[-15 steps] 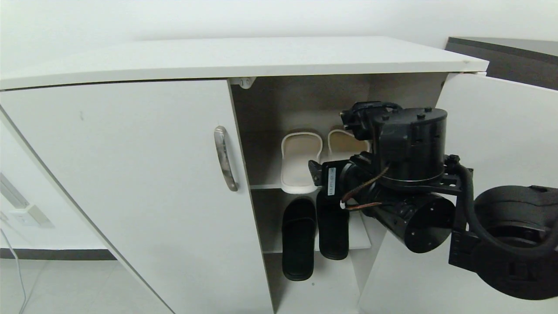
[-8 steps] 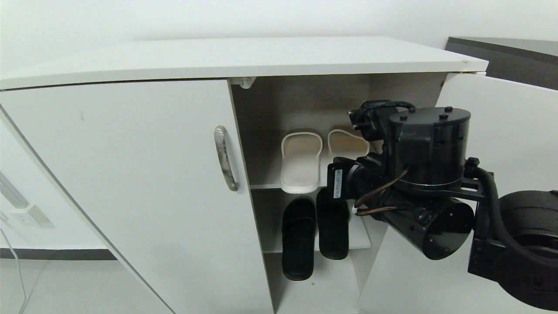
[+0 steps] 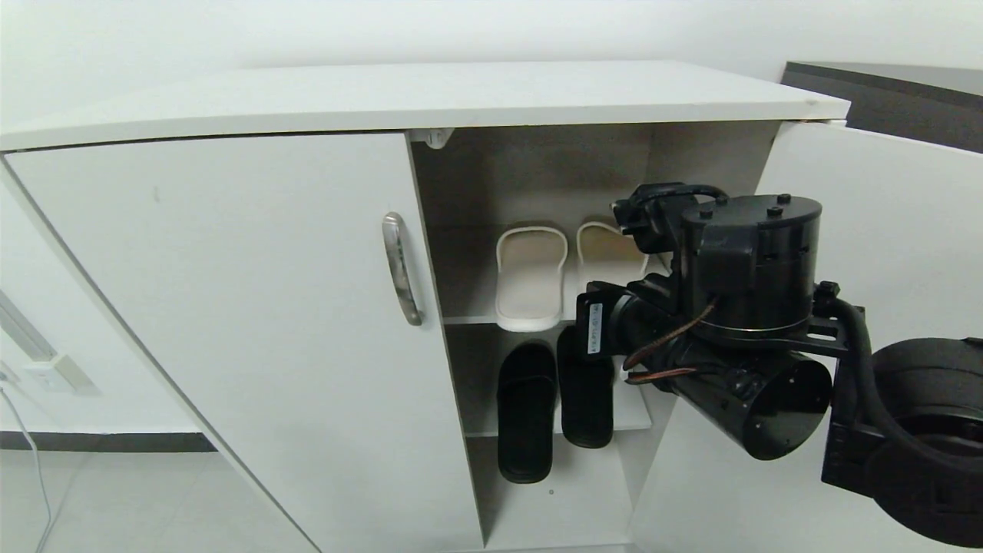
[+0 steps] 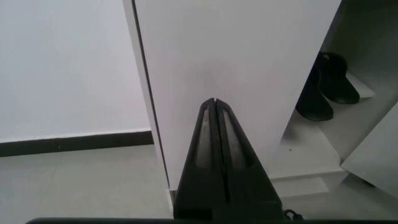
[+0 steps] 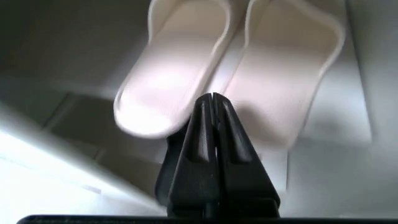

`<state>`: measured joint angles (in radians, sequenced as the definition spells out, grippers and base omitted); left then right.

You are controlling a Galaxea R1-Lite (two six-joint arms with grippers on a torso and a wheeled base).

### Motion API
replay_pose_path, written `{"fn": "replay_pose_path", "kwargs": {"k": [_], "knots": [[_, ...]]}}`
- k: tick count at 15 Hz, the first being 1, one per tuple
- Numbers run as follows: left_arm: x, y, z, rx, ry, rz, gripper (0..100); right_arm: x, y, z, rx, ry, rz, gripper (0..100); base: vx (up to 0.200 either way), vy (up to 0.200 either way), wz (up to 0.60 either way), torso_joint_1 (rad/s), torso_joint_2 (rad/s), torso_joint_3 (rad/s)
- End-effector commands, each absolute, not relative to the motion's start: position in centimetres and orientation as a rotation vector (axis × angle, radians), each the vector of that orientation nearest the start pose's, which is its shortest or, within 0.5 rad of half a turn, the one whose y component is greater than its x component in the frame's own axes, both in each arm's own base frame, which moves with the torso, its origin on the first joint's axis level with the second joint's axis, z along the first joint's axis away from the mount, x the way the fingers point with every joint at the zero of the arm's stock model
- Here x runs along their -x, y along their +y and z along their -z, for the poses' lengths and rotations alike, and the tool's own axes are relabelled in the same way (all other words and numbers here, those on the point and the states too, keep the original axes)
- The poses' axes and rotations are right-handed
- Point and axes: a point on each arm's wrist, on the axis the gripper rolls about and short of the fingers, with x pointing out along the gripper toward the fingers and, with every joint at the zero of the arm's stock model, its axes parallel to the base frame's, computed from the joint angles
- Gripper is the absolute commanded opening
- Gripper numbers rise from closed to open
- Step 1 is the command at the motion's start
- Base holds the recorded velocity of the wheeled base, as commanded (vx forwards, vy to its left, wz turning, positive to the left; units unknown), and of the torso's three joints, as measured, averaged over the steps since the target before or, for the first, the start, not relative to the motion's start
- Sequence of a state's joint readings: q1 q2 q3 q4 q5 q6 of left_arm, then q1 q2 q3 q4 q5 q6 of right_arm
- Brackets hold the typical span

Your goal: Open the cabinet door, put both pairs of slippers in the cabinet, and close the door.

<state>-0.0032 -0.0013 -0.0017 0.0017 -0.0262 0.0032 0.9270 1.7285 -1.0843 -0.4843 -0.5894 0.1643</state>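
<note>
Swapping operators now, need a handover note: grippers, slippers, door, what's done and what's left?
Left gripper: shut, empty, facing the closed left door.
Right gripper: shut, empty, in front of the white slippers on the upper shelf.
Black slippers: lower shelf.
Done: right door open, both pairs inside.
Left: withdraw the right arm, close the right door.

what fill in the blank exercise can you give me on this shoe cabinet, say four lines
1. The white slippers lie on the ____ shelf of the cabinet.
2. The black slippers lie on the shelf directly ____ them.
3. The right door stands ____.
4. The right tool, pointing at the white slippers, is ____.

Missing words: upper; below; open; shut.
</note>
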Motion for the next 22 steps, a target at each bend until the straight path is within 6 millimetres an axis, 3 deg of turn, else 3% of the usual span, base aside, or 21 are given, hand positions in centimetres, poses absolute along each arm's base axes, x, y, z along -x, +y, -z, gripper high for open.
{"fn": "replay_pose_path", "kwargs": {"k": [1, 10, 16, 22], "knots": [[2.3, -0.1, -7.6, -0.003, 0.0, 0.029, 0, -20.8, 25.8, -23.2, -0.043, 0.153, -0.33, 0, -0.2, 0.0, 0.0, 0.002, 0.01, 0.012], [2.3, -0.1, -7.6, -0.003, 0.0, 0.029, 0, -20.9, 26.1, -22.6, -0.038, 0.163, -0.33, 0, -0.2, 0.0, 0.0, 0.001, 0.0, 0.003], [2.3, -0.1, -7.6, -0.002, 0.0, 0.029, 0, -21.2, 26.5, -20.6, -0.028, 0.174, -0.336, 0, -0.2, 0.0, 0.0, 0.002, 0.0, 0.004], [2.3, -0.1, -7.6, -0.002, 0.0, 0.029, 0, -20.5, 25.5, -18.1, -0.015, 0.201, -0.384, 0, 0.0, 0.0, 0.0, 0.0, 0.0, 0.0]]}}
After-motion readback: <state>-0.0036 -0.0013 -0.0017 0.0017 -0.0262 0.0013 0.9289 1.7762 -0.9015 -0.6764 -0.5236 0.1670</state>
